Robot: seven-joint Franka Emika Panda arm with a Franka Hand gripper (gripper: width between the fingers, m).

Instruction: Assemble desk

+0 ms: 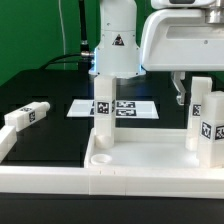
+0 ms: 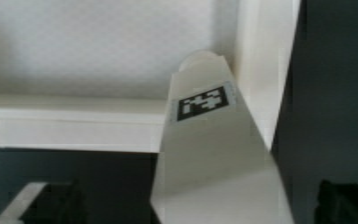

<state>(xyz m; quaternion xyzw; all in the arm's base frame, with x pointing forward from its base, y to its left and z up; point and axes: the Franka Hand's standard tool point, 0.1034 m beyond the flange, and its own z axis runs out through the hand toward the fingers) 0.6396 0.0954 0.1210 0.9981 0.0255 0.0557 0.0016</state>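
Observation:
The white desk panel (image 1: 150, 165) lies rim-up at the front of the exterior view. One tagged leg (image 1: 103, 110) stands in its left far corner. Two more legs stand at the exterior view's right, one farther (image 1: 198, 108) and one nearer (image 1: 212, 130). A fourth leg (image 1: 27, 117) lies loose at the left on the black table. My gripper (image 1: 188, 92) hangs over the nearer right leg. In the wrist view that leg (image 2: 211, 150) stands up between my dark fingers (image 2: 43, 200), with a gap on each side. The panel's rim (image 2: 87, 110) shows behind it. The jaws are open.
The marker board (image 1: 135, 108) lies flat on the black table behind the panel. White rails (image 1: 40, 175) frame the table at the front and left. The robot's base (image 1: 116, 45) stands behind the marker board.

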